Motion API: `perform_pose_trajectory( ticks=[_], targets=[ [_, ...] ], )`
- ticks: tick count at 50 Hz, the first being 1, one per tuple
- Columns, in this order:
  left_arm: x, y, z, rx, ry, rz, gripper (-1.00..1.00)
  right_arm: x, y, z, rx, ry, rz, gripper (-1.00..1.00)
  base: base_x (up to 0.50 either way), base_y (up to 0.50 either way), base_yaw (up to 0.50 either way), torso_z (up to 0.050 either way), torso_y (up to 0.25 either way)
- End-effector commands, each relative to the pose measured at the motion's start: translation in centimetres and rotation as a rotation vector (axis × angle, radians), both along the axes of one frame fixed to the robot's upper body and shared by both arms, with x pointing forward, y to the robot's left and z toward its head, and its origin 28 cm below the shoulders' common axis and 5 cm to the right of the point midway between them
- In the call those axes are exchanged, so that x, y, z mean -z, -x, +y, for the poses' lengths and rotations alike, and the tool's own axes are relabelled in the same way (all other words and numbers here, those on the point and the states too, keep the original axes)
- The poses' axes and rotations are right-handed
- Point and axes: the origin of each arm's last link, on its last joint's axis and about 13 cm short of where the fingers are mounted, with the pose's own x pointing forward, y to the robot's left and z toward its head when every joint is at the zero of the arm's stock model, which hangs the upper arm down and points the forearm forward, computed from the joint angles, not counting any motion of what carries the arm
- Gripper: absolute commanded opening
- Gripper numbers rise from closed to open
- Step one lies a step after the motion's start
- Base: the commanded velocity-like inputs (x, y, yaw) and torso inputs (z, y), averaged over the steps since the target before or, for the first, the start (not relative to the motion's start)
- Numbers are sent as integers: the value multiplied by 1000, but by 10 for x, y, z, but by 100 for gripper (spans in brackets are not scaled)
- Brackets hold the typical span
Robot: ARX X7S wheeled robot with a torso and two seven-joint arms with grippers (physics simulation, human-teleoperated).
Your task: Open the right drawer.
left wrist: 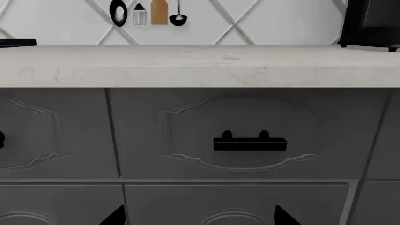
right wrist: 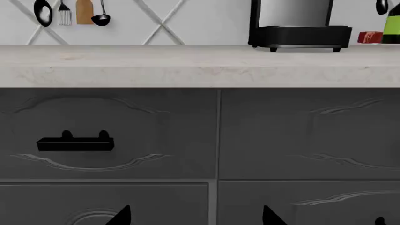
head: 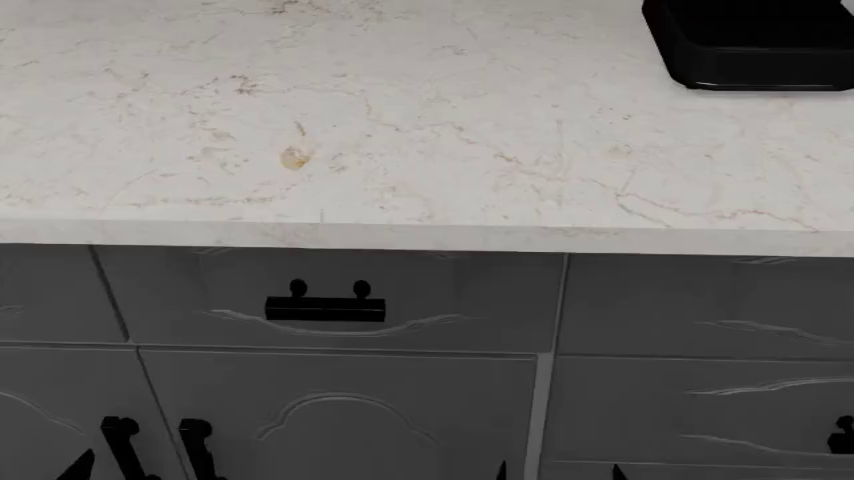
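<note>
The right drawer sits low on the right of the cabinet front, its dark-grey face flush with its neighbours and fully shut. Thin wavy lines run across it. Only a sliver of its black handle peeks in at the right edge of the head view. The right wrist camera catches the same drawer near the bottom of its picture, again with just a scrap of that handle.

The right gripper is released, its two dark fingertips spread wide and holding nothing. It is clear of the cabinet, aimed around the seam left of the drawer. From the head camera its tips just poke up at the near edge.

Directly above the drawer is a plain carved panel. To the left is the narrower drawer, also shut, with its bar handle on two ball-topped posts. Below that drawer is an arched-panel door.

The left gripper is also released and empty, tips wide apart. It faces the narrower drawer's handle from a distance.

Over everything runs the pale marble countertop. A black appliance stands at its far right. Utensils hang on the white diamond-patterned wall behind.
</note>
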Motion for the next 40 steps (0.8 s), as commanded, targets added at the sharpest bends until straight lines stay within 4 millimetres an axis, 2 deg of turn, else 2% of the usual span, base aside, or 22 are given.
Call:
perform_pose_trajectory(
  ticks=[1,9,12,13,14,28,40],
  targets=[
    [0,0,0,0,0,0,100,0,0,0,0,9,0,100,0,0,0,0,0],
    [0,0,0,-1,0,-1,100,-3,0,-1,11,-5,-9,100,0,0,0,0,0],
    [-1,-1,0,-10,-37,15,100,-5,6,1,26,-25,0,100,0,0,0,0,0],
    [-2,0,-1,16,-16,43,100,0,5,0,23,-36,-14,100,0,0,0,0,0],
    [-1,0,-1,8,-10,8,100,-5,8,3,22,-48,6,100,0,-195,0,0,0],
    [-1,-1,-1,12,-21,12,100,-8,8,2,17,-27,13,100,0,-190,0,0,0],
    [-1,0,-2,21,-20,11,100,-11,10,2,22,-31,17,100,0,-1,0,0,0]
  ],
)
